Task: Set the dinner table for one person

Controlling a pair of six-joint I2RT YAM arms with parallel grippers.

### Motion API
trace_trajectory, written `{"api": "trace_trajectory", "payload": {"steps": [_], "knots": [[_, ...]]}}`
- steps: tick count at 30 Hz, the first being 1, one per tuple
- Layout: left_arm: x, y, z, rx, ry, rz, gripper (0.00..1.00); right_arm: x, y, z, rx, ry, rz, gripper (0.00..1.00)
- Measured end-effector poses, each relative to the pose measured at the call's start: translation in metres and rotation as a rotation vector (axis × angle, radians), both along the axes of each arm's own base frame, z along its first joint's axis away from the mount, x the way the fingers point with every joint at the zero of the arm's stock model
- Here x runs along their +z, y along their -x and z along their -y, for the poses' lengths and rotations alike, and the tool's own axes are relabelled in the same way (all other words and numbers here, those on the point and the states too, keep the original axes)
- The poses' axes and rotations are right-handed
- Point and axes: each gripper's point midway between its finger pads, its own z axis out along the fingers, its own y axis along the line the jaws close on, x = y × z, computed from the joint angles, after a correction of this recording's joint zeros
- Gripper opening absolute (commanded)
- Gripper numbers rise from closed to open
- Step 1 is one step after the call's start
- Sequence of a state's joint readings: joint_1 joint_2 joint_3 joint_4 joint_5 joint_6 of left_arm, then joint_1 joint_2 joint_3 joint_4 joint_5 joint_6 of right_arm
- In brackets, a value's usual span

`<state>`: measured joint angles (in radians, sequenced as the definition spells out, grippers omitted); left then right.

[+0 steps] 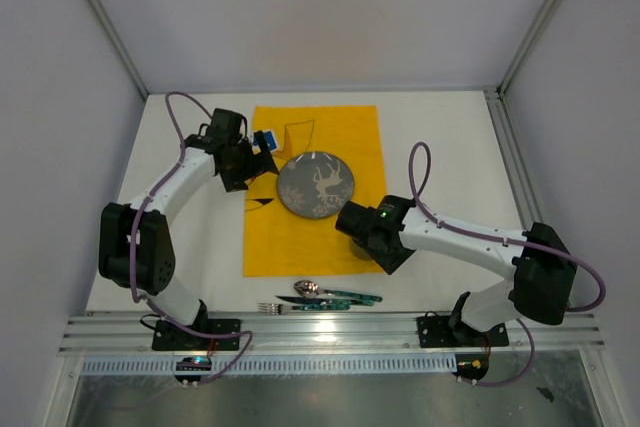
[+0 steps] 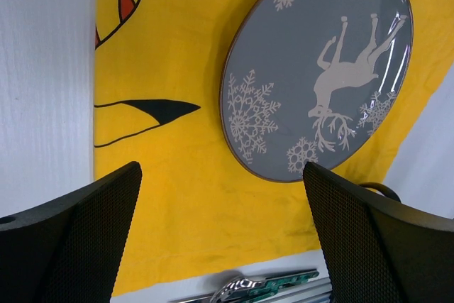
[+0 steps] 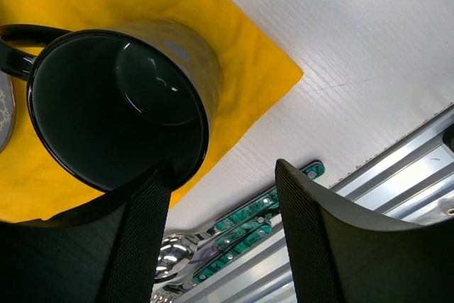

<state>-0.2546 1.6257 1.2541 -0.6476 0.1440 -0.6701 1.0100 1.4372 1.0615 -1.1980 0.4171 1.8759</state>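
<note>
The white surface [image 1: 450, 137] is the largest thing here. It carries the yellow cloth [image 1: 300, 237] near its middle and shows bare on every side of that cloth. The cloth lies flat, with black cartoon lines printed on its left half. The left arm [image 1: 175, 182] reaches in from the cloth's left side and the right arm [image 1: 460, 240] from its right side. A round grey plate [image 1: 315, 185] with a pale reindeer and snowflakes rests on the cloth, at about its middle. A black mug [image 3: 120, 97] stands on the cloth close to its near right corner, mouth up and handle pointing away from that corner. The left end effector [image 2: 221, 164] hangs above the cloth's far left part, beside the plate. Its fingers are spread wide and nothing sits between them. The right end effector [image 3: 223, 163] is over the cloth's near right corner with its fingers apart, and bare surface shows in the gap. One finger lies right against the mug's rim, but I cannot tell whether it touches. The cutlery [image 1: 325, 297] has green handles and lies on the surface just off the cloth's near edge. It includes a spoon [image 1: 307, 288] and, a little further from the cloth, a fork [image 1: 268, 307].
</note>
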Motion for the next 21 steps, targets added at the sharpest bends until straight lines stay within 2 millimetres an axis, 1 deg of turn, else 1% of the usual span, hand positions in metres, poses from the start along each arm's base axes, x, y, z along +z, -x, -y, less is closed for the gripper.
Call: {"api": "trace_trajectory", "payload": {"steps": [1, 2, 3, 5, 6, 8, 9, 11, 12, 15, 21], "knots": [[0.000, 0.000, 0.000, 0.000, -0.002, 0.001, 0.98, -0.001, 0.000, 0.000, 0.001, 0.002, -0.002, 0.60], [0.000, 0.000, -0.001, 0.001, -0.003, 0.001, 0.99, -0.001, 0.000, 0.000, 0.005, 0.004, -0.002, 0.56], [0.000, 0.000, -0.001, 0.001, -0.004, 0.001, 0.98, -0.001, -0.001, -0.001, 0.007, 0.003, 0.004, 0.54], [0.000, 0.000, -0.001, 0.002, -0.006, 0.003, 0.98, -0.001, -0.003, -0.002, 0.011, 0.000, 0.008, 0.46], [0.000, 0.000, -0.001, 0.003, -0.008, 0.003, 0.98, -0.001, -0.004, -0.003, 0.014, -0.002, 0.012, 0.34], [0.001, -0.001, -0.002, 0.004, -0.010, 0.006, 0.98, -0.001, -0.007, -0.005, 0.021, -0.011, 0.024, 0.26], [0.001, 0.000, -0.002, 0.004, -0.011, 0.008, 0.98, -0.001, -0.008, -0.006, 0.023, -0.014, 0.027, 0.19], [0.002, 0.000, -0.002, 0.003, -0.012, 0.010, 0.98, -0.001, -0.010, -0.007, 0.030, -0.014, 0.034, 0.16], [0.003, 0.000, -0.003, 0.002, -0.012, 0.010, 0.99, -0.001, -0.011, -0.006, 0.031, -0.012, 0.037, 0.11], [0.003, 0.001, -0.003, 0.002, -0.013, 0.009, 0.98, -0.003, -0.012, -0.006, 0.042, -0.007, 0.038, 0.03], [0.004, 0.001, -0.003, 0.002, -0.012, 0.011, 0.98, -0.003, -0.013, -0.006, 0.068, -0.003, 0.044, 0.03]]}}
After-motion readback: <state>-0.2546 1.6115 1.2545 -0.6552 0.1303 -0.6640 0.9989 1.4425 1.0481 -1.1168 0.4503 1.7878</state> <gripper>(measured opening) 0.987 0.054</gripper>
